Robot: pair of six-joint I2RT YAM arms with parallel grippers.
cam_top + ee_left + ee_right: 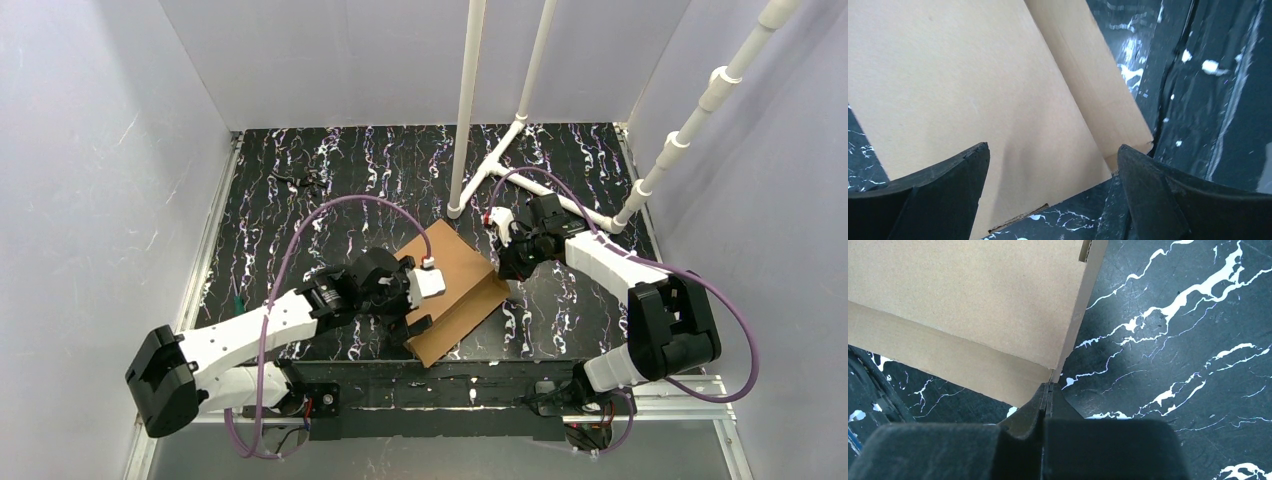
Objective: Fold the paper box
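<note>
The paper box is a shallow closed brown cardboard shape lying askew near the table's front edge. My left gripper hovers over its left part and is open. In the left wrist view the box fills the space beyond the gripper, whose wide-apart fingers have nothing between them. My right gripper sits at the box's right corner. In the right wrist view the right gripper is shut, its tips just at the corner of the box, with no cardboard seen between them.
A white pipe frame stands on the black marbled table behind the box, its base close to my right arm. A small dark object lies at the far left. White walls close in both sides.
</note>
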